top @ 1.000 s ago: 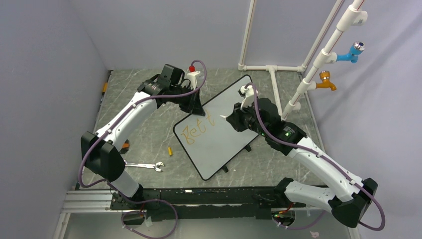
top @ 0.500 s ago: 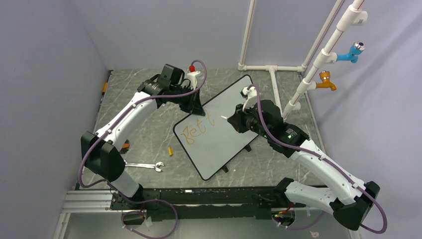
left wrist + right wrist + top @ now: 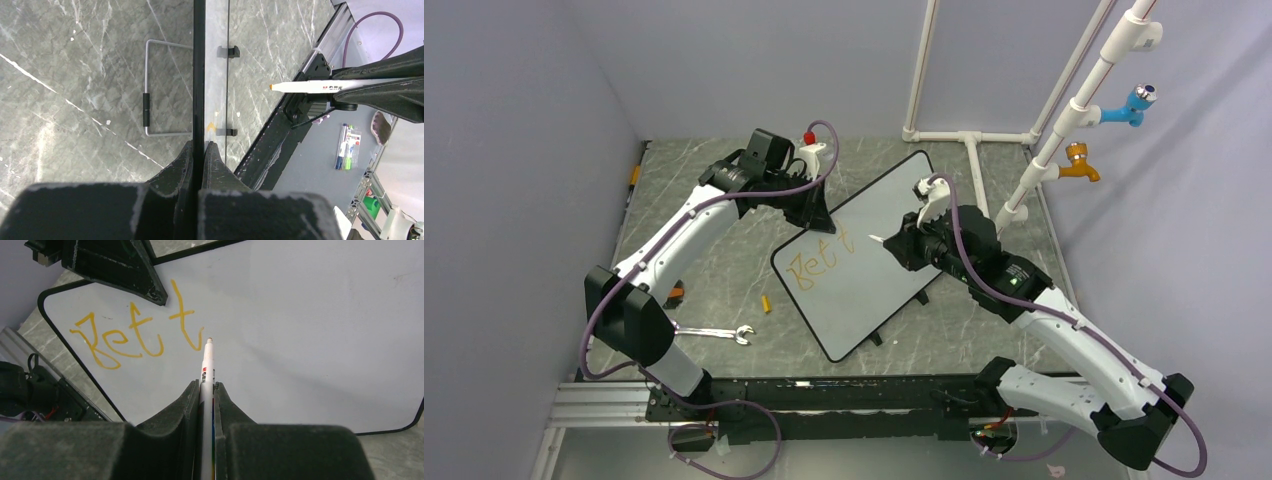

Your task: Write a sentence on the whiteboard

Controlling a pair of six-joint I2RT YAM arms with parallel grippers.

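Note:
The whiteboard (image 3: 874, 270) lies tilted on the table, black-framed and glossy white. Orange lettering (image 3: 819, 262) on it reads "Bett"; it also shows in the right wrist view (image 3: 135, 337). My left gripper (image 3: 816, 218) is shut on the board's upper left edge (image 3: 199, 100), seen edge-on in the left wrist view. My right gripper (image 3: 904, 243) is shut on a white marker (image 3: 206, 367) with an orange tip. The tip (image 3: 871, 236) hangs just right of the last "t", slightly off the board surface.
A wrench (image 3: 714, 332), a small orange cap (image 3: 766, 303) and an orange object (image 3: 675, 293) lie left of the board. White pipes (image 3: 984, 165) with blue and orange taps stand at the back right. A red-topped white piece (image 3: 810, 148) sits behind the left gripper.
My right arm has shifted slightly right and to the front, and the marker tip has drawn a little away from the last "t". The left arm and the board have not moved.

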